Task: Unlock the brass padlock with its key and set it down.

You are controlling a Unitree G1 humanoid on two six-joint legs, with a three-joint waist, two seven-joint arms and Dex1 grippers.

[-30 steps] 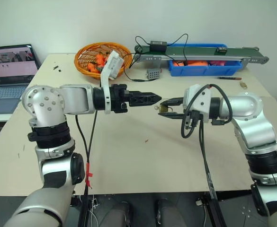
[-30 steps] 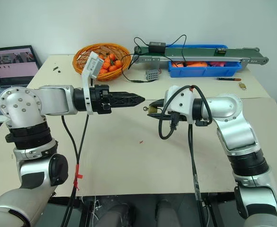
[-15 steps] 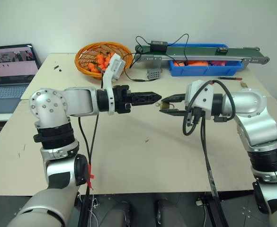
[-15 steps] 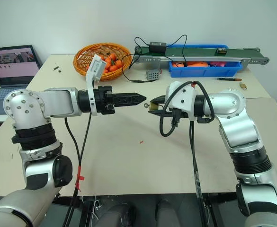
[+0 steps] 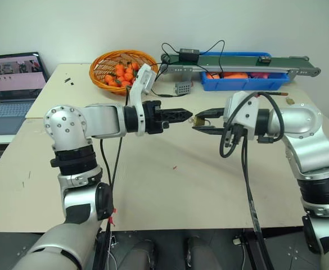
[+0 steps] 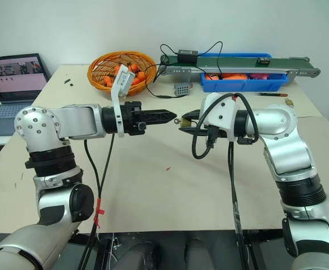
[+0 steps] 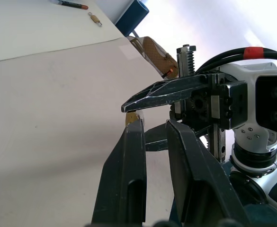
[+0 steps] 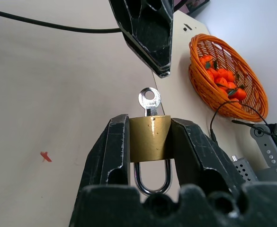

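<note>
Clamping the brass padlock [image 8: 150,138] mid-frame above the worktop [image 5: 170,191] in the right hand [image 8: 150,142], key [image 8: 150,101] seated and protruding toward the nearly pressed-together left hand [image 6: 172,117] just short of it, apparently calling for pinching and turning.

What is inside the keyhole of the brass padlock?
The key sits in the brass padlock, its round bow sticking out toward the left gripper. The blade is hidden inside. The right gripper clamps the body.
</note>
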